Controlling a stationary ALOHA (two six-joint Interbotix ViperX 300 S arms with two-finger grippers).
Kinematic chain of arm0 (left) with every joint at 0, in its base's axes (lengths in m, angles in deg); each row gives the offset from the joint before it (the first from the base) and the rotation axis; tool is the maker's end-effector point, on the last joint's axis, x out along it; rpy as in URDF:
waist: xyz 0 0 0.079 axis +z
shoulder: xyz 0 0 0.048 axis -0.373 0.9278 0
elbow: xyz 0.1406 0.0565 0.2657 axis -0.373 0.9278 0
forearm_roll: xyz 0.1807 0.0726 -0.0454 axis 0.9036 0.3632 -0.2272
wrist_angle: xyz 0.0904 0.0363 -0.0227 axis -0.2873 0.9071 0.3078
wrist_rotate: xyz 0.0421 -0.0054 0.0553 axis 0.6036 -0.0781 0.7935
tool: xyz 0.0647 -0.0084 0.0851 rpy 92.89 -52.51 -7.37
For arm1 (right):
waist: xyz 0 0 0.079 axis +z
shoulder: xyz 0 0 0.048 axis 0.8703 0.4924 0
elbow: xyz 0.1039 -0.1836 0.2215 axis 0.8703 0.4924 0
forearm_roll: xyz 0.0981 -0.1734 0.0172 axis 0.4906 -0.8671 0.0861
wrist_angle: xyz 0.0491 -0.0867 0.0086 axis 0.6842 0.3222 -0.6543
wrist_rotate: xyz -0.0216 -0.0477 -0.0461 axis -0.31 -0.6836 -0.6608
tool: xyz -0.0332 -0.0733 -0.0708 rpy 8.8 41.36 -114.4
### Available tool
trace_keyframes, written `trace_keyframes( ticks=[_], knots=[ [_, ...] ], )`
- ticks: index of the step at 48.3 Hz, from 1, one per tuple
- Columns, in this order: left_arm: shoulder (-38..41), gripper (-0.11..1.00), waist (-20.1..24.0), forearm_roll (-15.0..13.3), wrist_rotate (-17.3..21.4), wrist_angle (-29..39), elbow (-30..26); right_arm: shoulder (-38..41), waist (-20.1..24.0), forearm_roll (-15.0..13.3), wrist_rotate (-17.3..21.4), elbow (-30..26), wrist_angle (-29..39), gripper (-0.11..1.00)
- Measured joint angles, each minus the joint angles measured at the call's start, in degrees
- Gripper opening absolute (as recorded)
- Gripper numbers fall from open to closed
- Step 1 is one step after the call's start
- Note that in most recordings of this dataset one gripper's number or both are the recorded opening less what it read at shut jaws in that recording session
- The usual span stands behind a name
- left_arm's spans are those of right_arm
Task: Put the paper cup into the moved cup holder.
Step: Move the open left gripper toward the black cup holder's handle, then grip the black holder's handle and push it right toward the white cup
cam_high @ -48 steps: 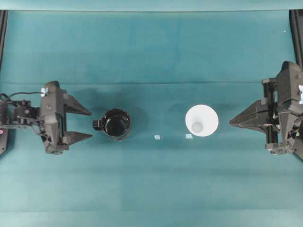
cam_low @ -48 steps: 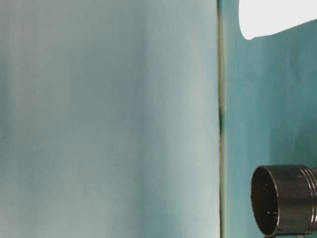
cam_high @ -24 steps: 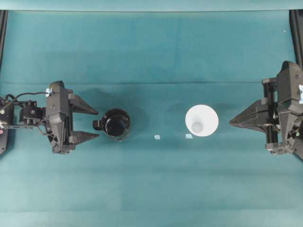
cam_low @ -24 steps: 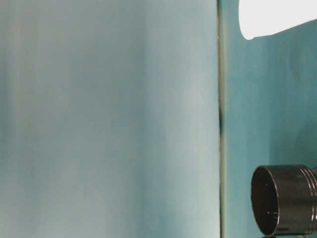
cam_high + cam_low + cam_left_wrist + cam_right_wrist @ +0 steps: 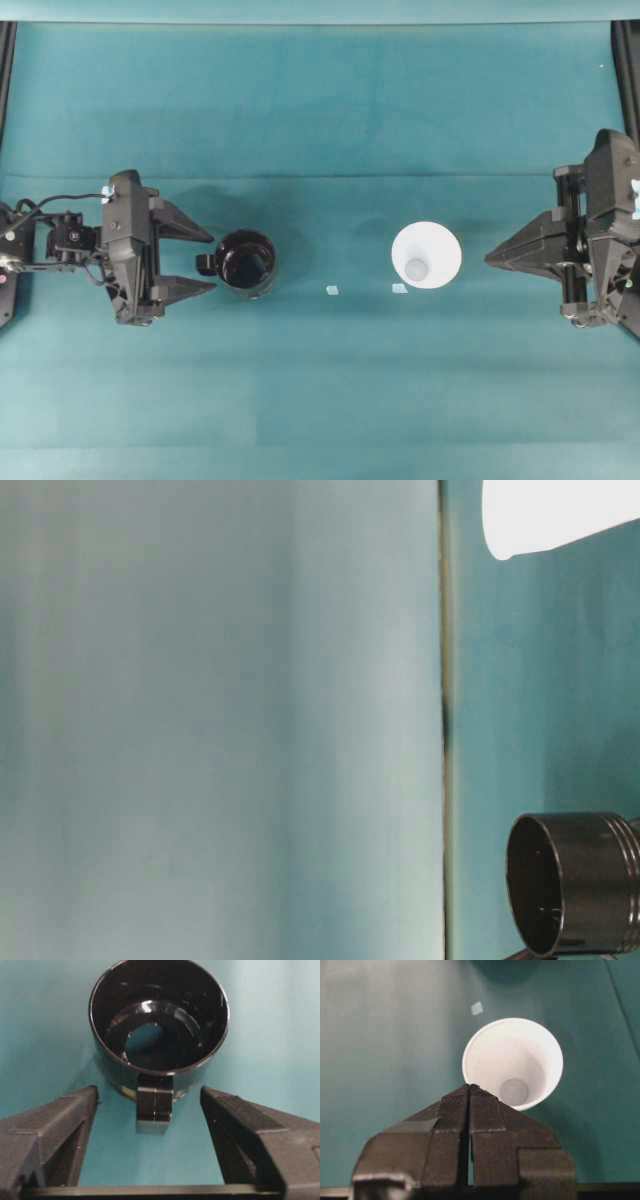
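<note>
The black cup holder (image 5: 246, 263) stands upright left of the table's middle, its small handle (image 5: 205, 264) pointing left. My left gripper (image 5: 212, 262) is open, its fingertips on either side of that handle without touching it. The left wrist view shows the holder (image 5: 159, 1025) just ahead with the handle (image 5: 155, 1105) between the two fingers (image 5: 65, 1125). The white paper cup (image 5: 426, 255) stands upright right of the middle. My right gripper (image 5: 490, 260) is shut and empty, its tip a short way right of the cup. The paper cup (image 5: 513, 1062) fills the right wrist view's middle.
Two small pale squares (image 5: 332, 290) (image 5: 399, 288) lie on the teal cloth between the two cups. A fold line runs across the cloth behind them. The table-level view shows only the holder (image 5: 570, 882) at lower right and a white blur (image 5: 555, 515) at top right.
My left gripper has slid right toward the cup holder until its fingertips flank the handle, and its jaws have narrowed slightly. The right arm and both cups have not moved.
</note>
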Motion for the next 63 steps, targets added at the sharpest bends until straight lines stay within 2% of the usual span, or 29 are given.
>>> trace_keyframes(
  ticks=[5,15,17,45,63],
  knots=[
    [0.0,0.64,-0.09,0.09,0.0,0.0,0.0,0.0,0.0,0.09,0.0,0.0,-0.09,0.01],
    [0.0,0.24,-0.35,0.09,0.44,-0.09,0.0,0.09,0.0,0.09,0.0,0.0,0.0,0.01],
    [0.09,0.2,-0.44,0.09,0.26,-0.26,0.0,0.0,0.0,0.09,0.0,0.0,0.0,0.01],
    [-0.09,0.2,-0.88,0.09,0.7,-3.08,-0.18,0.0,0.0,0.0,0.0,0.0,0.0,0.01],
    [2.2,0.2,-1.58,0.09,2.81,-3.69,-7.47,0.18,0.0,0.09,0.0,0.0,0.0,0.01]
  ],
)
